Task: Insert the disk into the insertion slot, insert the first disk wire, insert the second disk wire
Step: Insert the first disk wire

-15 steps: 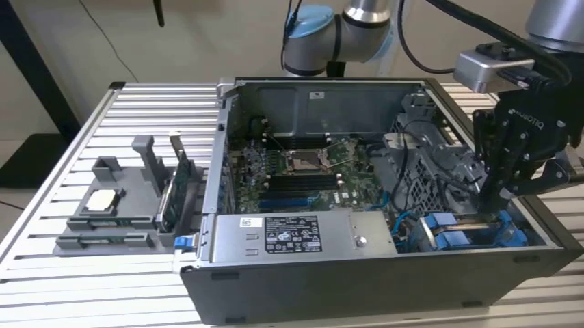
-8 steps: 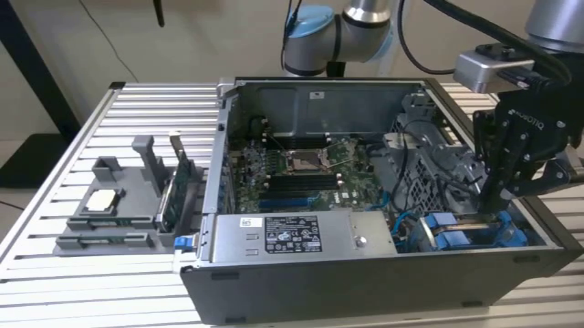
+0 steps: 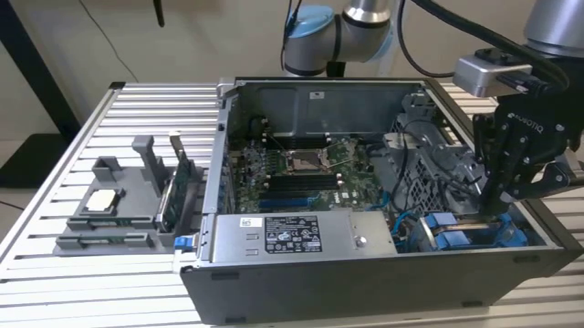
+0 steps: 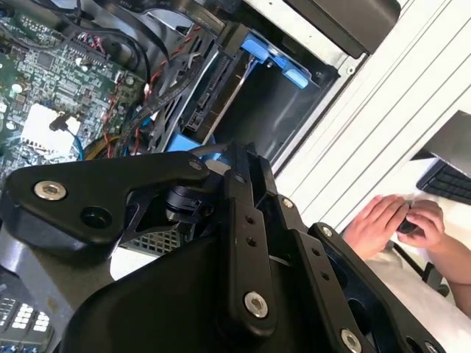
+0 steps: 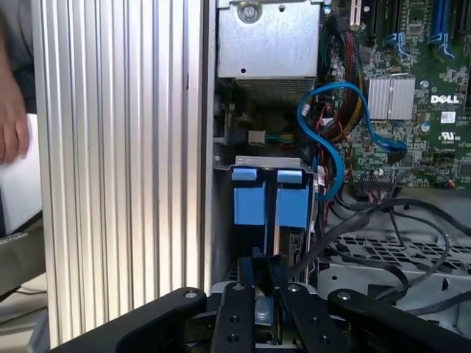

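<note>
Gripper (image 3: 497,205) down in the bay (image 3: 474,236) at the case's (image 3: 365,287) corner, beside the disk (image 4: 219,82); grip: cannot tell.

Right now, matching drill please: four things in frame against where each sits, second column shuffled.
1 disk
2 power-supply box
3 motherboard
4 grey parts holder

A on the slatted table, exterior view's left
B in the insertion slot, by the gripper
C along the case wall nearest the exterior view
D middle of the case floor

Pairs: 1-B, 2-C, 3-D, 4-A
</note>
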Robot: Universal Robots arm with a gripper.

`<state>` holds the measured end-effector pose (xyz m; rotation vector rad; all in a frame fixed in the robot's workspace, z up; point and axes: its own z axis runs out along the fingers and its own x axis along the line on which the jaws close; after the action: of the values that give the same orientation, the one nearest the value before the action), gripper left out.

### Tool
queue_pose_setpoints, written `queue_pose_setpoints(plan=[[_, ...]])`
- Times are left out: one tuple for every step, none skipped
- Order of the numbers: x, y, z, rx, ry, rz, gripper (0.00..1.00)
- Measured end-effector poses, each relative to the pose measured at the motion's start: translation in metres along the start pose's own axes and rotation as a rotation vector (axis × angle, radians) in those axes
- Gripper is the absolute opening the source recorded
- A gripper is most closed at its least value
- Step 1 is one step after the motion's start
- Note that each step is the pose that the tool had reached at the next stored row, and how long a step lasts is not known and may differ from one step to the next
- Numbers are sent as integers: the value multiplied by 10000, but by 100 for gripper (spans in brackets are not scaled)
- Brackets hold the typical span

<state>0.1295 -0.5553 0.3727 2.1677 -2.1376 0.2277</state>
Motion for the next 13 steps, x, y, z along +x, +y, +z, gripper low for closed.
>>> queue_pose_setpoints(plan=[[-1, -11, 14, -6, -1, -1, 19], [-2, -24, 26, -15, -12, -2, 19], [-3, -34, 32, -17, -59, -1, 19], [-4, -48, 41, -16, -234, 7, 19], [-3, -56, 44, -14, -379, 13, 19], [-2, -65, 46, -12, -544, 19, 19], [0, -73, 48, -11, -711, 27, 19], [4, -82, 52, -9, -859, 33, 19], [10, -95, 59, -10, -987, 39, 19], [16, -105, 64, -10, -1089, 43, 19], [27, -124, 73, -11, -1276, 51, 19], [33, -136, 78, -12, -1428, 57, 19], [37, -145, 82, -12, -1553, 62, 19]])
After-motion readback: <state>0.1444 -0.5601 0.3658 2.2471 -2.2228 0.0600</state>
